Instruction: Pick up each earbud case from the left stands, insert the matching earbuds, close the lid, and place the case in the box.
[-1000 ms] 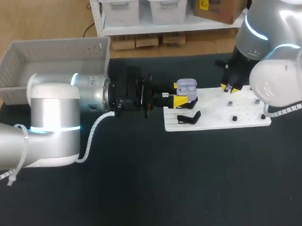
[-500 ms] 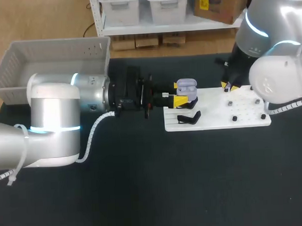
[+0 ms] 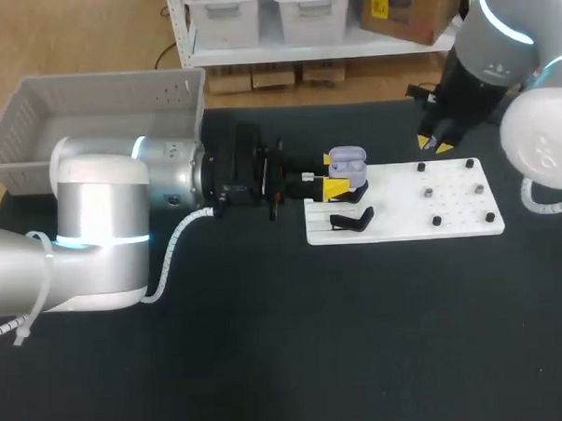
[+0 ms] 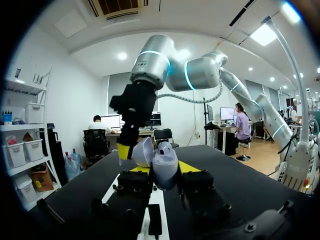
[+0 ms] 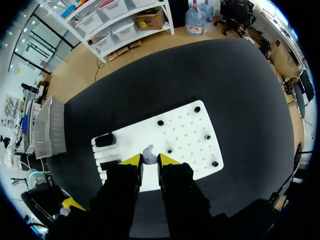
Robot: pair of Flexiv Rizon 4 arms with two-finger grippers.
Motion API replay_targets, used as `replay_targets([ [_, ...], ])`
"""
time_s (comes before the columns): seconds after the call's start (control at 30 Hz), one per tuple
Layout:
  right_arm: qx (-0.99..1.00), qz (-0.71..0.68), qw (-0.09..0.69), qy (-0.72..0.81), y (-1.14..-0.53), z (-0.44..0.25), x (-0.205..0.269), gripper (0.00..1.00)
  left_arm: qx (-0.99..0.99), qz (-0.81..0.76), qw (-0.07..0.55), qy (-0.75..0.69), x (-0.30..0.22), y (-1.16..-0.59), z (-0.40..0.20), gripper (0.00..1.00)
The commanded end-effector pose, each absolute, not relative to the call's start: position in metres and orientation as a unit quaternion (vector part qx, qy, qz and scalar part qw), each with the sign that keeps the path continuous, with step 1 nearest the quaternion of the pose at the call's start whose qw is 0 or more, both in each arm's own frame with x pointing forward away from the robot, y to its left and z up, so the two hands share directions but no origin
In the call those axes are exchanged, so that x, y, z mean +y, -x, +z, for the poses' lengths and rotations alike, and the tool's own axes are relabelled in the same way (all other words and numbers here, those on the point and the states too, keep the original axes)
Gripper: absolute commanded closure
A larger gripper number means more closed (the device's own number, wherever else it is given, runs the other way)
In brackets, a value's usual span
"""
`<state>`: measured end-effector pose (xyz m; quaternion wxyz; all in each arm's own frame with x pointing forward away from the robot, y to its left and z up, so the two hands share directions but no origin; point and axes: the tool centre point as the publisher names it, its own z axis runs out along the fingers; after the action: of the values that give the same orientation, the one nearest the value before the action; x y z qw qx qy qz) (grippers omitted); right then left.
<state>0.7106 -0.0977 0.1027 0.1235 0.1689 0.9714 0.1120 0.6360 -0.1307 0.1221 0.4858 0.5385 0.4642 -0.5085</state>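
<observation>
**Desk:** What did the earbud case (image 3: 347,159) look like, and where was it?

**Photographer:** It was small, rounded and pale lavender, with its lid tipped open. It sat at the left end of the white board (image 3: 459,223), towards the far corner. The yellow tips of the left gripper (image 3: 337,187) clamped it, the arm coming in level from the left over the black table (image 3: 268,342). The jaws stood only as wide as the case, one finger pressed to each flank.

**Desk:** And the other arm?

**Photographer:** The right gripper (image 5: 149,160) hung above the board near its far edge. Its jaws were drawn narrow on a tiny lavender-white earbud (image 5: 148,153) pinched between the tips — clear only from that arm's wrist camera.

**Desk:** What couldn't be made out?

**Photographer:** The fingers masked the case's lower half. Neither the head view nor the left wrist view showed whether anything lay inside it. The earbud was too small for its shape to be told. From overhead, the right gripper's tips were visible, but what they held was only a small pale speck.

**Desk:** Anything else on the table?

**Photographer:** A black stand (image 3: 353,220) lay on the board just beside the case, and small black pegs (image 3: 436,220) dotted the board's right half. The grey box (image 3: 34,119) stood at the far left — well apart from the case, its near wall partly hidden behind the left arm.
</observation>
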Motion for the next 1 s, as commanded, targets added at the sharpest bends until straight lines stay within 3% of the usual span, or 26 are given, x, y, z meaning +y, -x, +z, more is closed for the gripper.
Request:
replay_targets([
  [0.03,0.965,0.114,0.161,-0.172,-0.666,0.16,-0.101,1.0,0.464,-0.507,0.488,-0.538,-0.131,-0.635,0.121,1.0],
  [0.4,0.972,0.117,0.174,-0.11,-0.61,0.22,-0.071,1.0,0.464,-0.507,0.488,-0.538,-0.131,-0.635,0.121,1.0],
  [0.67,0.983,0.115,0.135,-0.04,-0.585,0.221,-0.031,1.0,0.464,-0.507,0.488,-0.538,-0.131,-0.635,0.121,1.0],
  [1.0,0.983,0.115,0.135,-0.04,-0.585,0.221,-0.031,1.0,0.464,-0.507,0.488,-0.538,-0.131,-0.635,0.121,1.0],
])
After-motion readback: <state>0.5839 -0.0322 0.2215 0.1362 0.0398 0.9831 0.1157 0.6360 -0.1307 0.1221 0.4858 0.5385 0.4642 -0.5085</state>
